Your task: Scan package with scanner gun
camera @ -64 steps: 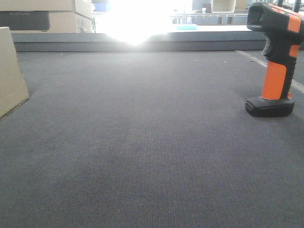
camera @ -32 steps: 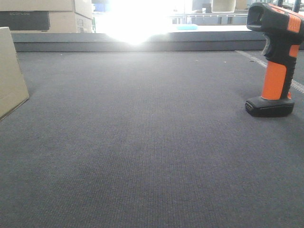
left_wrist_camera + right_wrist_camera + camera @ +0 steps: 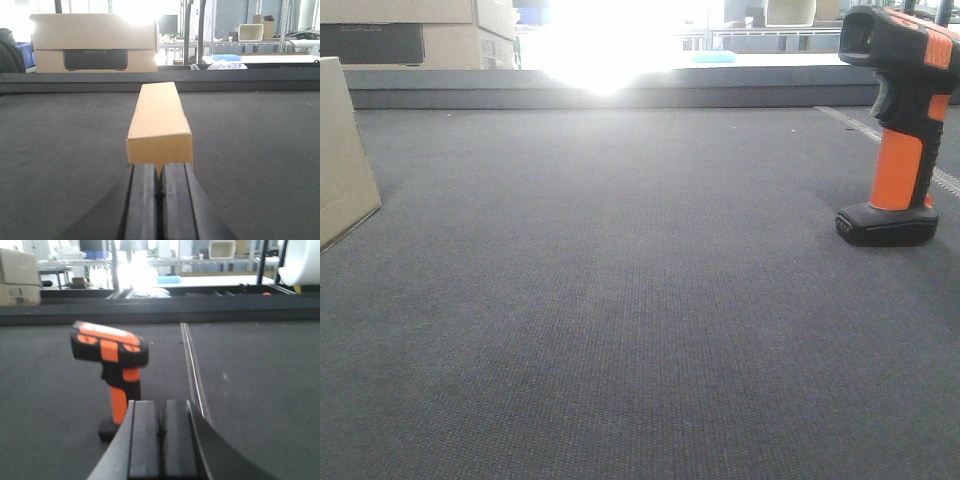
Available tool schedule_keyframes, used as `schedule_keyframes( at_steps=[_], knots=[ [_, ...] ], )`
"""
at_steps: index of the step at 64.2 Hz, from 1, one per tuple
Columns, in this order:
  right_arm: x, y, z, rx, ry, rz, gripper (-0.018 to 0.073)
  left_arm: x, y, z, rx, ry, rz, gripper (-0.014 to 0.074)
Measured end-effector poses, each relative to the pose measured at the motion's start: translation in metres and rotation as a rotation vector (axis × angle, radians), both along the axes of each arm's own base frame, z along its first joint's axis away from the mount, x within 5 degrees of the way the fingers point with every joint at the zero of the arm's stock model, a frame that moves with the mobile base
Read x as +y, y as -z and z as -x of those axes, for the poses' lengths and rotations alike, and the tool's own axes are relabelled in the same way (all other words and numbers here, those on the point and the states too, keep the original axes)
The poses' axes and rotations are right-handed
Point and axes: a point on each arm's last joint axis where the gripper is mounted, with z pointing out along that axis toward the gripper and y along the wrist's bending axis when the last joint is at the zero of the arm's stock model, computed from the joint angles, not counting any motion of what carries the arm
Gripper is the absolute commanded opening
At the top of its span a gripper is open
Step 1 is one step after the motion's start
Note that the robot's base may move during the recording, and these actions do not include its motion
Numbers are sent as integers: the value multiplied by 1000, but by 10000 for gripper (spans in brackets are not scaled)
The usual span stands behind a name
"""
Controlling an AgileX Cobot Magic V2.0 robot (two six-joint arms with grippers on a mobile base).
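The package (image 3: 160, 125) is a plain tan cardboard box lying end-on just beyond my left gripper (image 3: 160, 167), whose jaws are shut with nothing between them. The front view shows only the package's edge (image 3: 342, 160) at the far left. The scanner gun (image 3: 900, 120), black head with orange handle on a flat black base, stands upright at the far right of the dark mat. From the right wrist, the scanner gun (image 3: 114, 365) stands a little ahead and left of my right gripper (image 3: 160, 405), which is shut and empty. No label shows on the package.
A large cardboard box with a dark panel (image 3: 95, 47) stands behind the raised back edge (image 3: 620, 95) of the mat. A light seam line (image 3: 192, 370) runs across the mat right of the scanner. Shelving and bright glare fill the background.
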Motion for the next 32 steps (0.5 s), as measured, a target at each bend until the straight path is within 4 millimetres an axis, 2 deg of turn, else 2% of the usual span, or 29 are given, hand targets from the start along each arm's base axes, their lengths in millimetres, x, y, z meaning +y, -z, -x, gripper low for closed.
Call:
schedule_keyframes(
  at_steps=[20,32],
  knots=[
    [0,57,-3,125,0,-15,-154,0,0,0,-2,0,0,-111],
    [-3,61,-3,156,21,96,-154,0,-1,0,-10,0,0,-111]
  ],
)
